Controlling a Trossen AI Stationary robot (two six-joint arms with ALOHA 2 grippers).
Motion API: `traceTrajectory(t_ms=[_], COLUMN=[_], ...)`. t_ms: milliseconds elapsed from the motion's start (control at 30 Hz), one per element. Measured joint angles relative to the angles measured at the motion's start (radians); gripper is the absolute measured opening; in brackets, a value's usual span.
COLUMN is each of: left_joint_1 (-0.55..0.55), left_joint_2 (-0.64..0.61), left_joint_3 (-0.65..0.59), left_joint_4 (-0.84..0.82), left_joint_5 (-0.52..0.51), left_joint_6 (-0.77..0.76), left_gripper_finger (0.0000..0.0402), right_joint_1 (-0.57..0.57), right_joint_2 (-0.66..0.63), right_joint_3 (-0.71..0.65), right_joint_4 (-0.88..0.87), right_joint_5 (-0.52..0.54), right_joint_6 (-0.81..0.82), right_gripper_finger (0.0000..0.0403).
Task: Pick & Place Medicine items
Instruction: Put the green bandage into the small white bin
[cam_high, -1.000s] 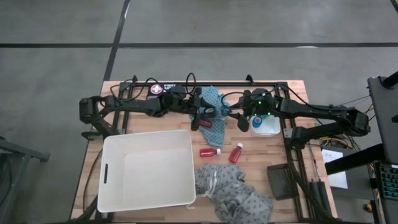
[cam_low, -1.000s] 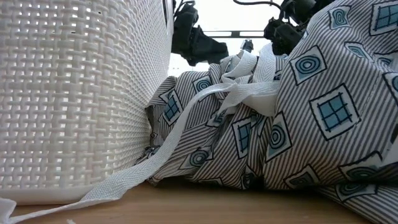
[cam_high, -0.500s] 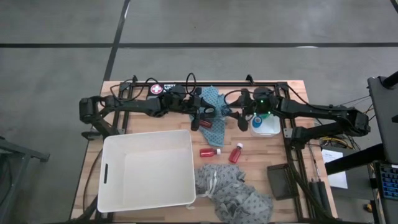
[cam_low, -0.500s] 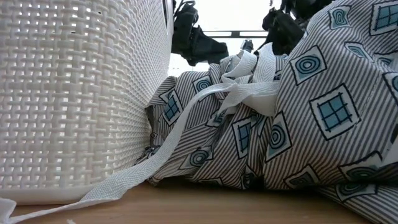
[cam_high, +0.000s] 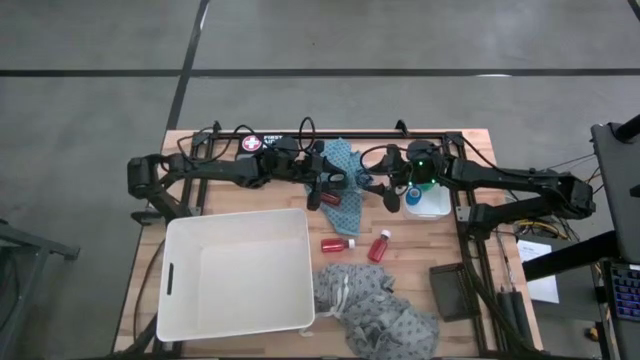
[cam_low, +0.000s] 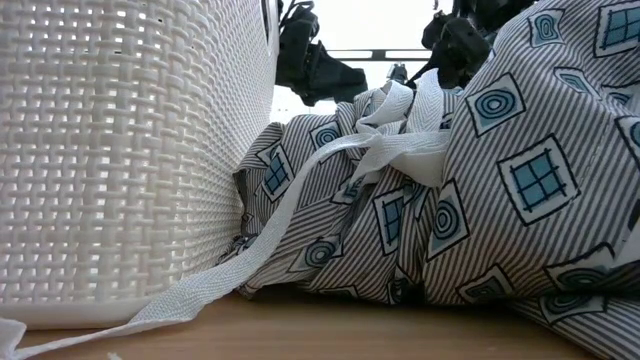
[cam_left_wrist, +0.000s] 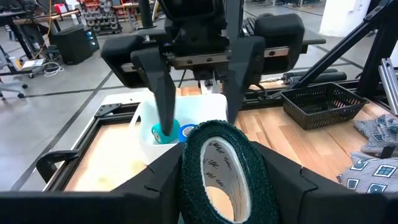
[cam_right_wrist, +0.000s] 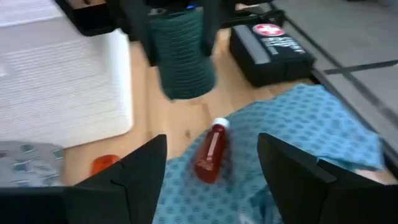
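The left gripper (cam_left_wrist: 214, 177) clamps the dark teal roll (cam_left_wrist: 222, 174) above the blue cloth (cam_high: 343, 170). Facing it (close, not touching), the right gripper (cam_high: 375, 187) stands with fingers spread and empty. A red bottle (cam_right_wrist: 210, 152) lies on that cloth beneath the roll; two more bottles (cam_high: 337, 244) (cam_high: 379, 246) lie between the cloth and the grey patterned gown.

Two dark jointed arms, apparently black-cabled, one green-lit.

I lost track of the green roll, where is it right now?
The dark green roll is held in the left gripper, raised over the teal cloth near the table's far middle, facing the open right gripper.
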Motion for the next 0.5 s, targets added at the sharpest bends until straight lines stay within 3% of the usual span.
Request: traceTrajectory(t_ms=[367,500], left_joint_1=[0.0,0.0], left_joint_2=[0.0,0.0], left_joint_3=[0.008,0.01], left_joint_4=[0.003,0.088], left_joint_5=[0.0,0.001], left_joint_6=[-0.002,0.036], left_gripper_finger=[0.0166,0.0166], right_joint_1=[0.008,0.01], right_joint_2=[0.025,0.07], right_joint_3=[0.0,0.0], right_joint_4=[0.007,0.003], right_joint_5=[0.0,-0.008], right_joint_6=[0.08,0.102], right_gripper_finger=[0.0268,0.0262])
